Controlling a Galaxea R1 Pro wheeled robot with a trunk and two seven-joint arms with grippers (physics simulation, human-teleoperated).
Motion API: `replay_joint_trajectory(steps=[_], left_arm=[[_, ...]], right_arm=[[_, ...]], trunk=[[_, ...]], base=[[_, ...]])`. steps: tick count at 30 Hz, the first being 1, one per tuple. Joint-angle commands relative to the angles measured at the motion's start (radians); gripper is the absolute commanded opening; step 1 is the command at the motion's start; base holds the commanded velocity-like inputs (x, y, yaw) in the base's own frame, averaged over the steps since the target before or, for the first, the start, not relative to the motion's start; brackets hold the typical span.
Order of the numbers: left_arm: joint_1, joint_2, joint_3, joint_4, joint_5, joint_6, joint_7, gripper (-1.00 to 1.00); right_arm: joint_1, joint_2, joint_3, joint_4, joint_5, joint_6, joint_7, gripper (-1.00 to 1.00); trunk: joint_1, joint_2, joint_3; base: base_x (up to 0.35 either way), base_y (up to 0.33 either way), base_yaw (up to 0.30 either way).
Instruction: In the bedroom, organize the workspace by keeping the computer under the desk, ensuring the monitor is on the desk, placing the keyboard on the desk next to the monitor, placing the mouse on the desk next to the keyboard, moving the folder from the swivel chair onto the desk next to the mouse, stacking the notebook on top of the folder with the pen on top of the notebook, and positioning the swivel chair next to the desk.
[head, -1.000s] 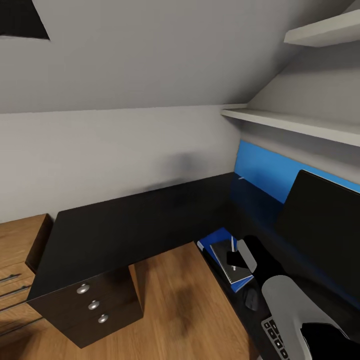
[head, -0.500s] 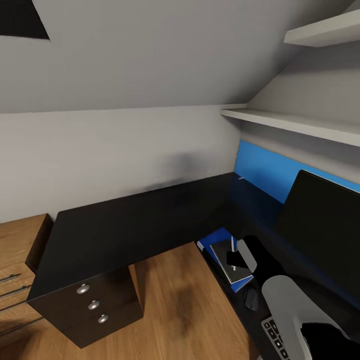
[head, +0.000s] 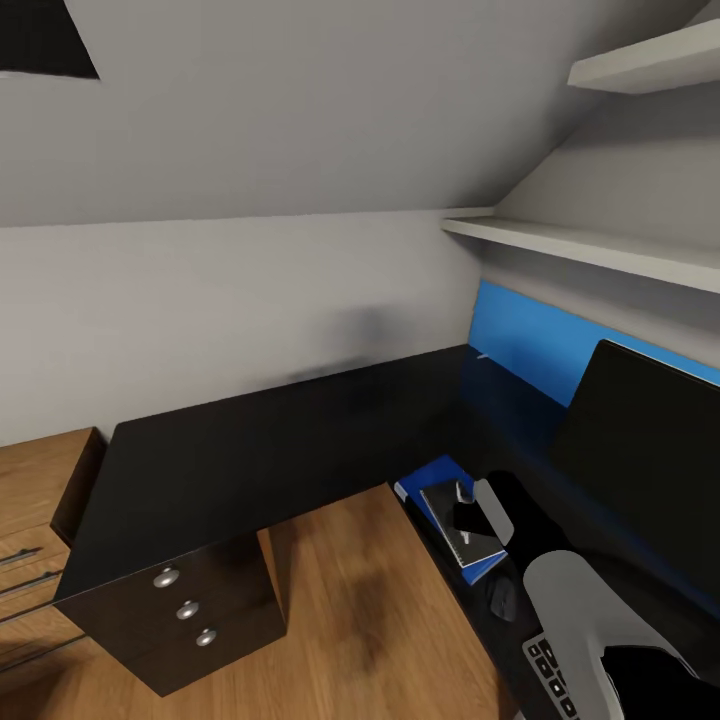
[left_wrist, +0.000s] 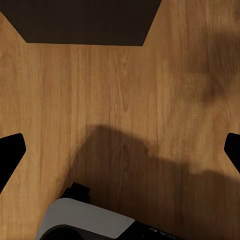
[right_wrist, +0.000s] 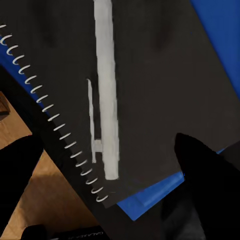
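The right gripper (right_wrist: 107, 195) hovered directly over the stack, its two dark fingers spread wide and holding nothing, and between them the white pen (right_wrist: 106, 85) lay flat on the notebook (right_wrist: 145, 75). In the right wrist view the pen ran along the twelve-to-six line, its clip on the nine o'clock side toward the wire spiral, long axis lying across the span between the fingers. In my judgement the pen had been released and the next move was a straight lift clear, with little risk beyond nudging it. The notebook sat on the blue folder (right_wrist: 220, 30), blue showing past its corners. From the head camera, the right gripper (head: 478, 512) stood at about five o'clock, hovering above the notebook, the folder (head: 428, 482) resting on the glossy black desk (head: 250, 460); the monitor (head: 650, 470) rose at three o'clock, the mouse (head: 503, 598) and keyboard (head: 550, 668) beside the arm. The left gripper (left_wrist: 120, 145) hung over wooden floor (left_wrist: 120, 90), fingers wide, empty. No legible writing anywhere except on my own body.
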Motion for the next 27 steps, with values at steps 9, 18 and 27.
replay_joint_trajectory(steps=[9, 18, 27], left_arm=[[-0.001, 0.001, 0.000, 0.000, 0.007, -0.003, 0.002, 1.00], [-0.001, 0.001, 0.000, 0.000, 0.007, -0.003, 0.002, 1.00], [0.000, 0.001, 0.000, 0.001, 0.007, -0.003, 0.002, 1.00]], right_arm=[[-0.001, 0.001, -0.002, -0.002, -0.011, 0.002, -0.008, 1.00], [-0.001, 0.000, -0.002, -0.002, -0.011, 0.004, -0.007, 1.00], [-0.001, 0.003, -0.001, -0.007, -0.013, 0.006, -0.009, 1.00]], trunk=[[-0.023, 0.041, 0.018], [-0.057, 0.104, 0.046], [-0.092, 0.167, 0.074]], base=[[0.000, 0.000, 0.000], [0.000, 0.000, 0.000], [0.000, 0.000, 0.001]])
